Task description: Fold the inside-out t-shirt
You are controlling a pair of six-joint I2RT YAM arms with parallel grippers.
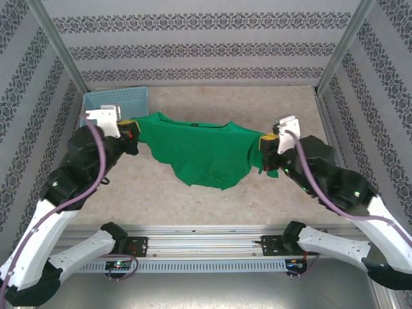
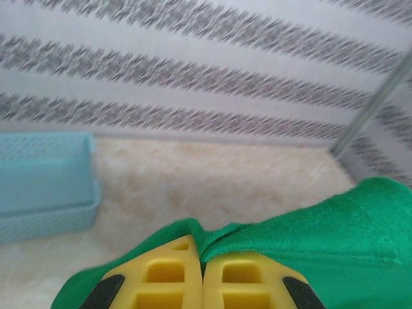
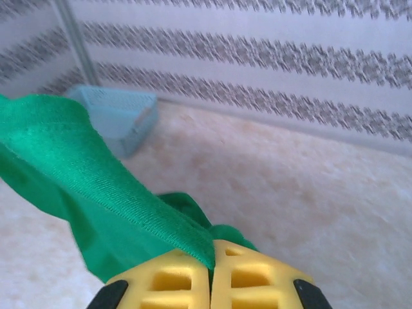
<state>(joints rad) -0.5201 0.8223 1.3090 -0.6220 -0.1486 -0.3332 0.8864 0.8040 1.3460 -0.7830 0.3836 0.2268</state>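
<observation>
pinching t-shirt (image 1: 199, 151): left gripper (image 2: 202, 254), right gripper (image 3: 212, 254)

t-shirt (image 1: 206, 154): soft green cloth, matt, fine knit with a stitched hem | basket (image 1: 129, 100): light blue plastic mesh, kinda satiny | table (image 1: 148, 193): beige stone-look top, smooth, matt | left gripper (image 2: 203, 252): yellow plastic, smooth, slight sheen | frame post (image 1: 59, 45): dull silvery metal

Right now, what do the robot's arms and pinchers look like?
The left arm and right arm have smooth white shells low down and chunky black parts higher up. A purplish cable loops along each. The left gripper and right gripper are yellow, with square hollows and black patches at the sides.
</observation>
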